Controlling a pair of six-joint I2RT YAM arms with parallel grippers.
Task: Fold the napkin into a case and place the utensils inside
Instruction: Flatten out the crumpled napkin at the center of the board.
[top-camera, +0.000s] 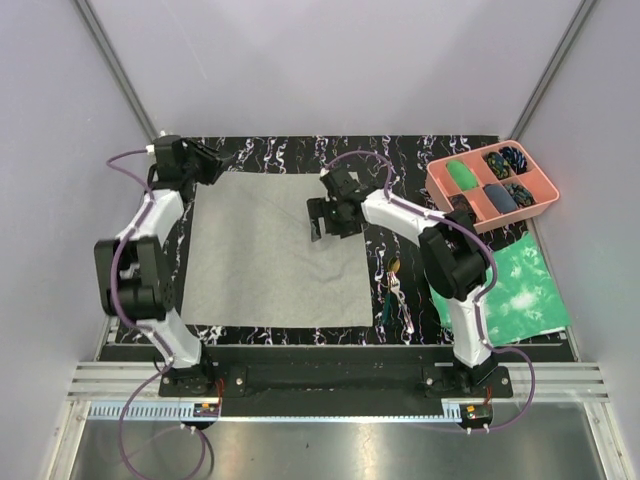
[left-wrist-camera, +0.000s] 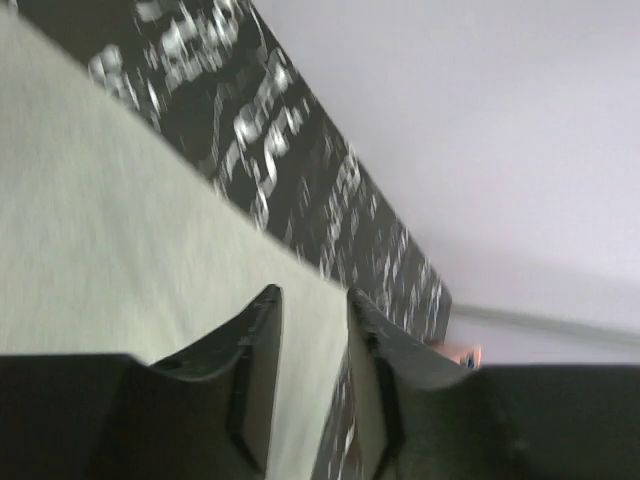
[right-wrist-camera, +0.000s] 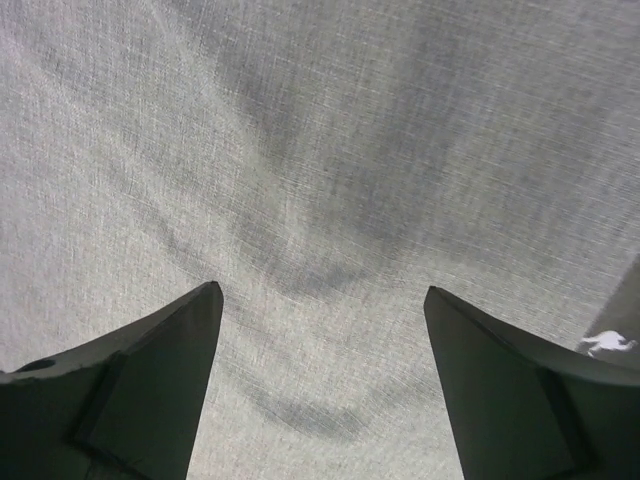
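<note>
Grey napkin (top-camera: 270, 250), judged soft and limp, is spread flat left of the utensils (top-camera: 390, 290); corners should be pinched. Left gripper (left-wrist-camera: 312, 295) is held slightly parted at its far-left corner, right gripper (right-wrist-camera: 320, 290) wide apart above it.

**Layout.** We show the napkin (top-camera: 270, 250) lying flat on the desk (top-camera: 420, 155). The left tool (top-camera: 226, 160) is over its far left corner, and the right tool (top-camera: 322, 228) over its far right part. The utensils (top-camera: 388, 290) lie right of and nearer than the right tool, just off the napkin. A loose sheet (top-camera: 510, 290) lies further right, with a tray (top-camera: 545, 205) behind it.
</note>
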